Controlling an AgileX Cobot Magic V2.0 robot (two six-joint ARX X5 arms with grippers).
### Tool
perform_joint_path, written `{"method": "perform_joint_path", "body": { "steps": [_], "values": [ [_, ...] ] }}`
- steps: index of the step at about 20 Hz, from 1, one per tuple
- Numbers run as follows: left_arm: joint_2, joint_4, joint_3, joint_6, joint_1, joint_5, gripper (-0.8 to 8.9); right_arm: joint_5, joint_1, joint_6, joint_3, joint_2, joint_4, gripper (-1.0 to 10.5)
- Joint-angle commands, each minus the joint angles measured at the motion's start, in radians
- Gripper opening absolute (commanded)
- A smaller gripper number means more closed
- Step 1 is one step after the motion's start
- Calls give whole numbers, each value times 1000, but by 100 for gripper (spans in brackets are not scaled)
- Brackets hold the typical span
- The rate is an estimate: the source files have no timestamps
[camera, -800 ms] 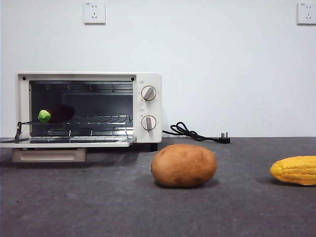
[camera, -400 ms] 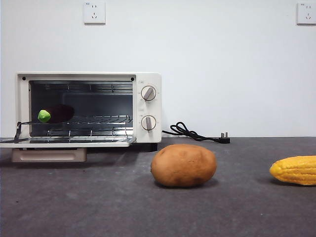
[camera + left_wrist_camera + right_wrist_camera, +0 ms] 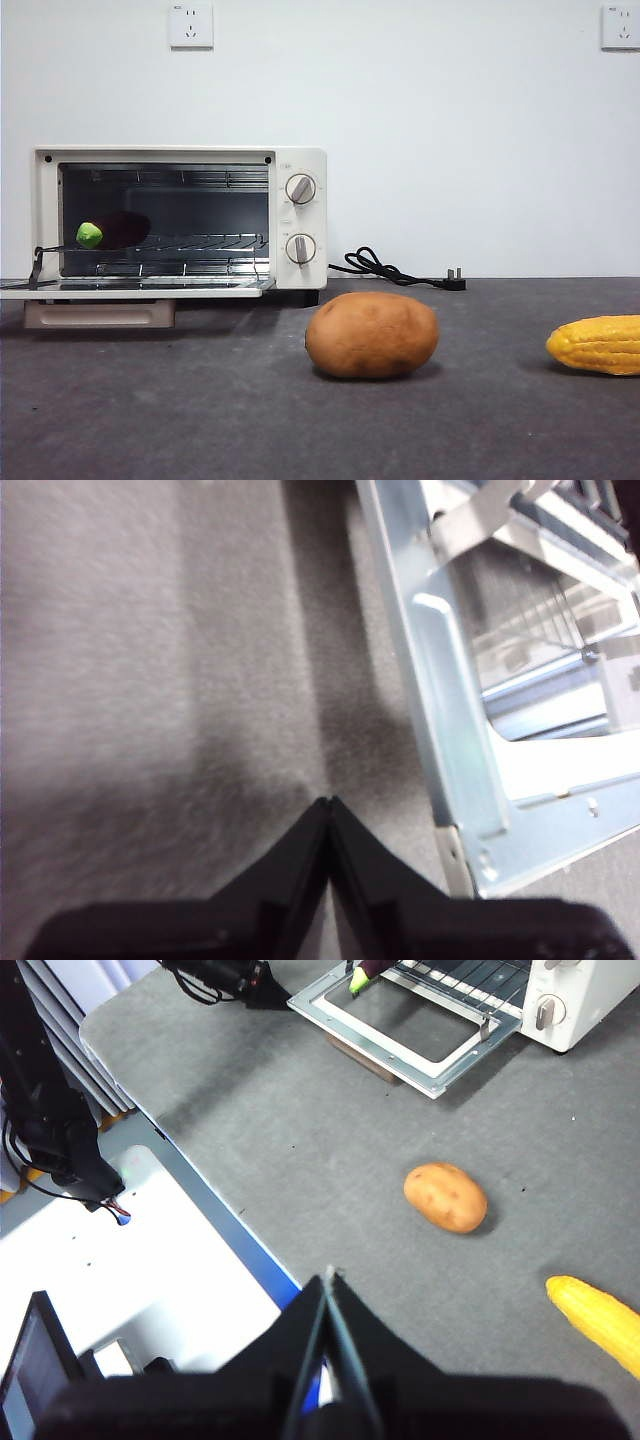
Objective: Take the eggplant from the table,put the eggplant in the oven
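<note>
So the eggplant (image 3: 115,230) is already seen lying lengthwise on the wire rack at the left of the oven (image 3: 180,220), green cap outward, with the empty, closed left pincer (image 3: 328,815) moving low beside the dropped door and the right pincer (image 3: 328,1285) closed over the table (image 3: 200,420).

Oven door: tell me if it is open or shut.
Open. The oven door lies folded down flat in front, leaving the wire rack and the eggplant on it exposed.
</note>
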Motion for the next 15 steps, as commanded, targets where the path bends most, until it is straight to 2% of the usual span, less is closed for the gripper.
{"method": "perform_joint_path", "body": {
  "steps": [1, 4, 8, 15],
  "values": [
    [32, 27, -10, -10, -13, 42, -6, 3, 1, 33, -8, 0, -23, -11],
    [53, 49, -10, -19, -24, 85, -6, 18, 1, 45, -8, 0, -23, -11],
    [56, 62, -10, -27, -33, 95, -6, 32, 1, 54, -8, 0, -23, -11],
    [56, 105, -10, -80, -32, 245, -6, 43, 1, 53, -9, 0, -23, -12]
  ]
}}
